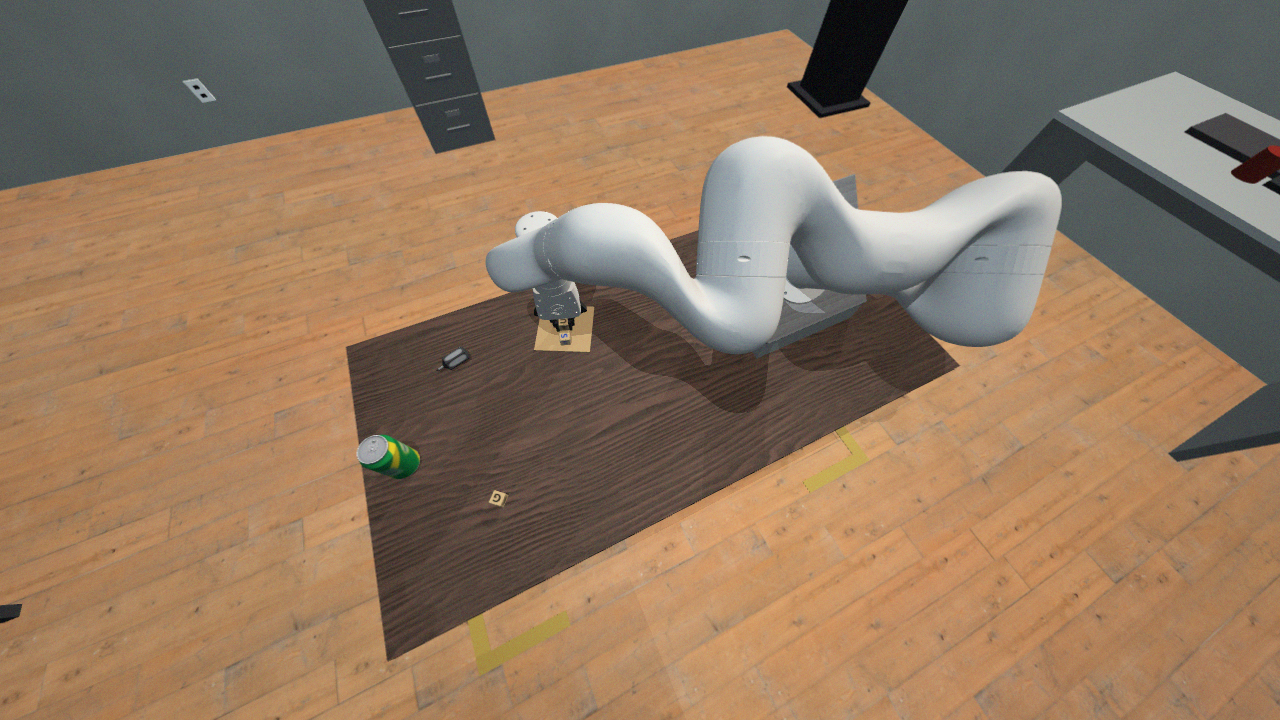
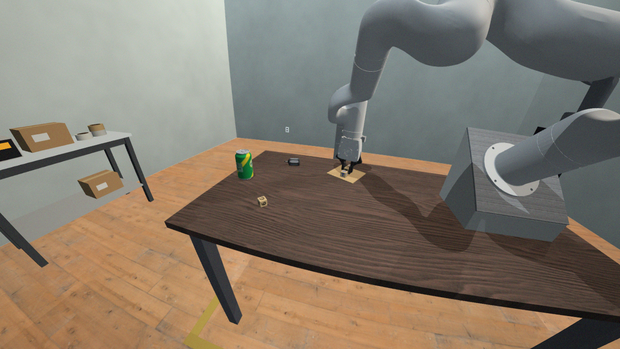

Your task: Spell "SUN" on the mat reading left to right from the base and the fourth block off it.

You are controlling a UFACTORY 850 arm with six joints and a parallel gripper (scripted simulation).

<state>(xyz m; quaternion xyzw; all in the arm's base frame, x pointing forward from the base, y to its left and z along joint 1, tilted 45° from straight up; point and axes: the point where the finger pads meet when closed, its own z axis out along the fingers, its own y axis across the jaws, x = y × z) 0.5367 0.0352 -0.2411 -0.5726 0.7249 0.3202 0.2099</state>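
Note:
A small tan mat (image 1: 557, 336) lies on the dark table near its far edge; it also shows in the exterior view (image 2: 346, 174). My gripper (image 1: 563, 327) points straight down over the mat and is shut on a small light letter block (image 1: 565, 337), low at the mat. The same block shows at the fingertips in the exterior view (image 2: 343, 173); its letter is too small to read. A tan block marked G (image 1: 498, 497) sits on the table far from the mat, also visible in the exterior view (image 2: 262, 200). I cannot make out other blocks; the gripper hides part of the mat.
A green can (image 1: 389, 455) stands near the table's left edge. A small dark object (image 1: 454, 359) lies left of the mat. The arm's grey base box (image 2: 503, 186) sits on the table's right part. A shelf with cardboard boxes (image 2: 41, 136) stands off to the left.

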